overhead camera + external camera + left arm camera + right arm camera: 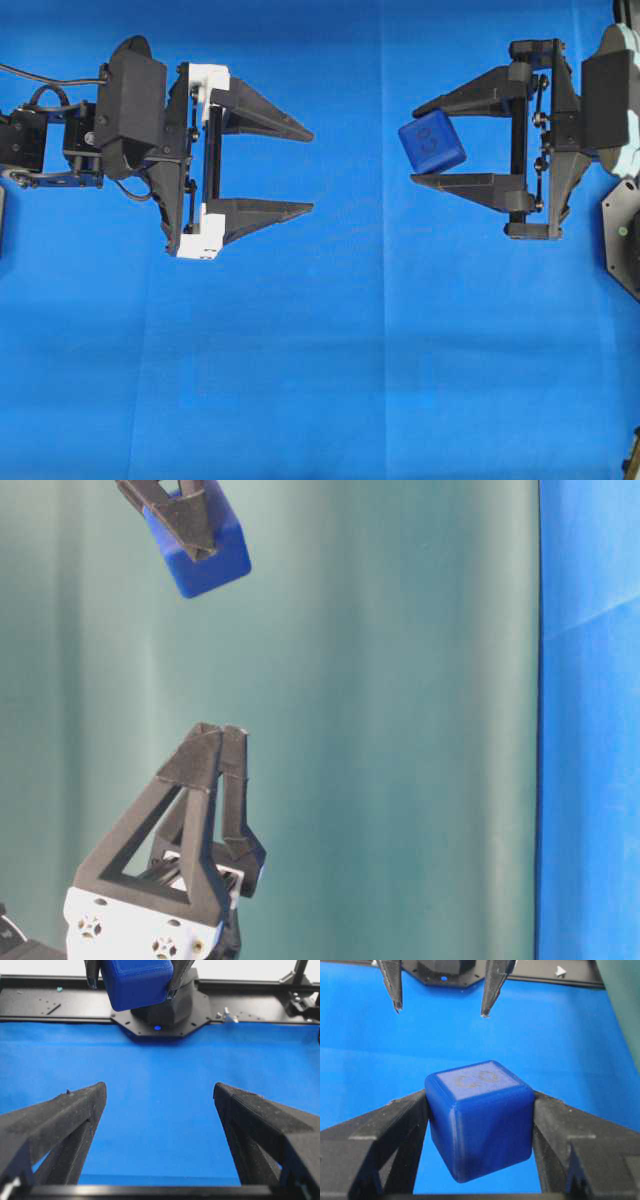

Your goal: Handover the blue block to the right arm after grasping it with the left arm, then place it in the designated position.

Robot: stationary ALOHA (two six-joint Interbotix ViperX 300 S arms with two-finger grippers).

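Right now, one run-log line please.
handover done | blue block in right gripper | left gripper open, empty | placement pending

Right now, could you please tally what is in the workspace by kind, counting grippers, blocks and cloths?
Grippers: 2, the left gripper, open with nothing in it, and the right gripper, shut on the block.
Blocks: 1, the blue block.
Cloths: 1, the blue cloth covering the table.
Total: 4
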